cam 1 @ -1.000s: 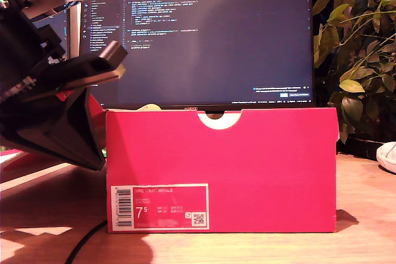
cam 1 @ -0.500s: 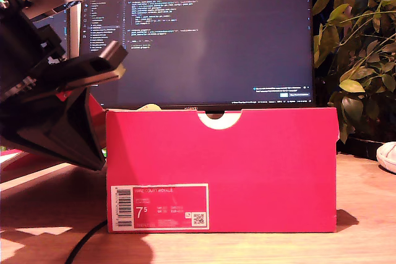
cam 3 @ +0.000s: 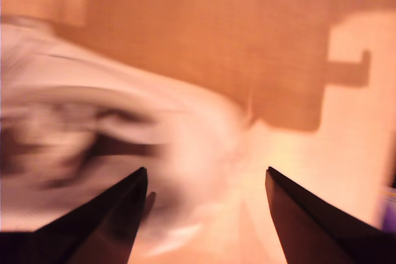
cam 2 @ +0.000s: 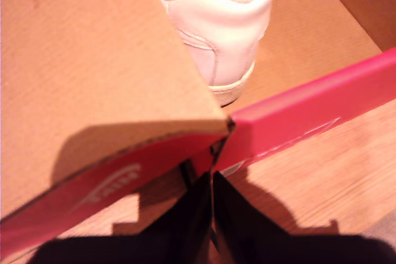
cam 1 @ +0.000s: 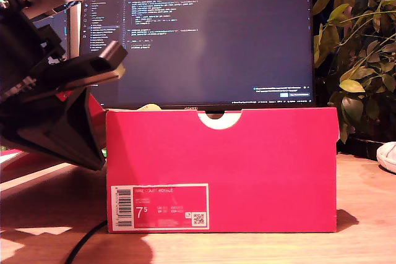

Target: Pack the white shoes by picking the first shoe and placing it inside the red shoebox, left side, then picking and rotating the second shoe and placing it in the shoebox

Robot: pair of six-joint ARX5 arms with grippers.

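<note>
The red shoebox [cam 1: 247,165] stands on the table in the middle of the exterior view, label side facing the camera. In the first wrist view one of the white shoes [cam 2: 226,29] lies heel-first inside the box, beside the red wall [cam 2: 309,115] and the lid's brown inside [cam 2: 86,60]. My first gripper [cam 2: 211,180] is shut, its tips at the corner where the lid meets the box; in the exterior view it [cam 1: 93,156] hangs at the box's left end. My second gripper [cam 3: 206,174] is open above the other white shoe [cam 3: 93,134], which is blurred. A shoe's tip [cam 1: 388,156] shows at the exterior view's right edge.
A large monitor [cam 1: 198,35] with dark code stands right behind the box. A leafy plant [cam 1: 359,47] fills the exterior view's right. A black cable [cam 1: 83,245] runs over the wooden table [cam 1: 371,214] near the box's left end in that view.
</note>
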